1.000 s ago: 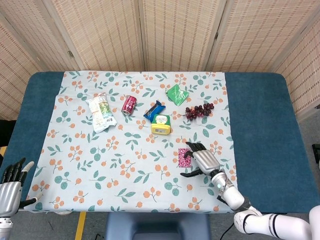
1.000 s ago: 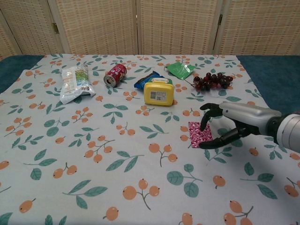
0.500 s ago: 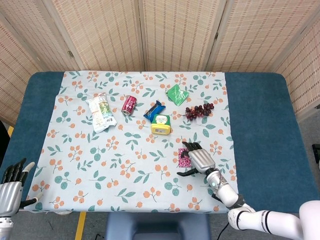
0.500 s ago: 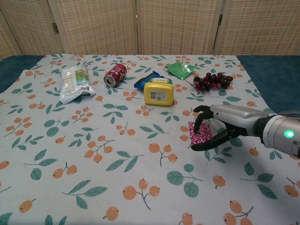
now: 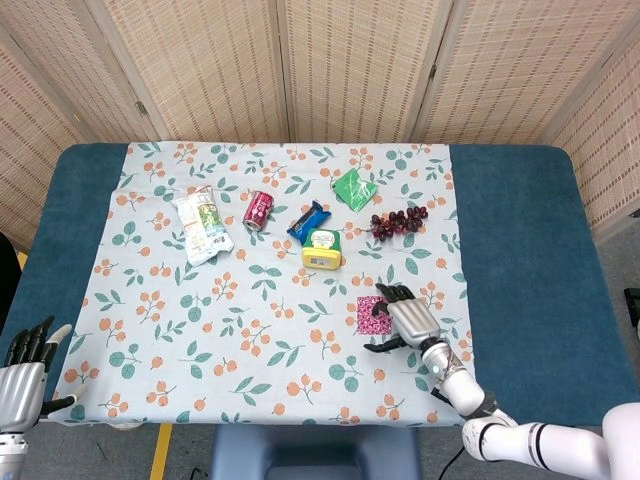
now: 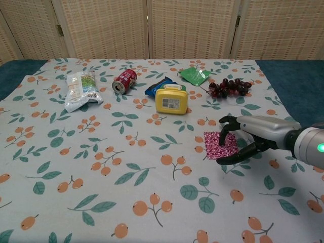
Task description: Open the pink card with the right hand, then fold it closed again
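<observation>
Table (image 5: pixel 520 250): blue top, covered across the middle by a pale floral cloth (image 5: pixel 200 330) printed with leaves and orange fruit. Woven folding screens (image 5: pixel 350 60) stand behind it.

Right hand (image 5: pixel 408 318), silver with dark fingers, sits low over the cloth near the front right part of the print. Chest view: fingers (image 6: pixel 226 125) curled downward over the right edge of the pink card (image 6: pixel 218 144), thumb stretched out below the card's lower right corner. Whether the fingertips actually touch or pinch the card edge cannot be told from either view; nothing is plainly lifted.

Left hand (image 5: pixel 22 362): at the front left corner of the table, off the cloth, fingers apart and pointing forward, holding nothing.

Pink card lies flat on the cloth, patterned face up, just left of the right hand, in front of the yellow box and well apart from it.

Other items, all in the far half of the cloth:
- snack bag (image 5: pixel 202 224), white and green, far left
- yellow box (image 5: pixel 322 250), centre
- grapes (image 5: pixel 398 221), dark bunch, right of the box
- green packet (image 5: pixel 354 188), behind the grapes
- red can (image 5: pixel 258 210), lying on its side
- blue wrapper (image 5: pixel 308 219), touching the back of the yellow box
</observation>
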Controlling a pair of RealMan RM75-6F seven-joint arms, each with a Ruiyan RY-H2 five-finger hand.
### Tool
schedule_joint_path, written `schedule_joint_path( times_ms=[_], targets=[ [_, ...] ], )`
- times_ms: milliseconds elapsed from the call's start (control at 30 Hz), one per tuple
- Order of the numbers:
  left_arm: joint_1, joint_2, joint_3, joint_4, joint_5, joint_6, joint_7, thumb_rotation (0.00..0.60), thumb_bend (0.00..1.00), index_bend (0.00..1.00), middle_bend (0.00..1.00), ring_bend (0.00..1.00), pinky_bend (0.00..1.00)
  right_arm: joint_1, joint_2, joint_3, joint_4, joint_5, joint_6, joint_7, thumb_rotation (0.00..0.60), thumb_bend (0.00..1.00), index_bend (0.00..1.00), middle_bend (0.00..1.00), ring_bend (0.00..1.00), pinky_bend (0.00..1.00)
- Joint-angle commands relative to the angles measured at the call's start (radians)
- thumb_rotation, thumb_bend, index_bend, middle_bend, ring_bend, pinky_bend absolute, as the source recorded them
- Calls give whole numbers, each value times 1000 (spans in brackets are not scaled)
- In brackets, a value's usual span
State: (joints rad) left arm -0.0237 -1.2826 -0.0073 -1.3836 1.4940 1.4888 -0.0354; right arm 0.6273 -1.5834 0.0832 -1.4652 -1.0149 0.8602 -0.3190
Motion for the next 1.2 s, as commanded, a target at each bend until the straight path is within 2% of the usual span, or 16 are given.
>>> schedule_joint_path(
  times_ms=[33,400,667,1200],
  targets=[
    [-2,0,0,-2,3,0,3,600,214,165,0,43,0,-11,14,-10,-3,-2,8,7,279,102,328,40,0,0],
    [-7,-2,-1,-9,7,0,10,600,213,169,0,43,0,-66,90,-44,-13,-4,40,33,278,102,328,40,0,0],
    [-6,-2,1,-12,10,3,12,600,214,169,0,43,0,-95,134,-48,-39,-38,65,70,278,102,328,40,0,0],
    [1,0,3,-2,-2,2,1,600,214,169,0,43,0,-16,34,6,-33,-37,12,28,277,102,328,39,0,0]
  ],
)
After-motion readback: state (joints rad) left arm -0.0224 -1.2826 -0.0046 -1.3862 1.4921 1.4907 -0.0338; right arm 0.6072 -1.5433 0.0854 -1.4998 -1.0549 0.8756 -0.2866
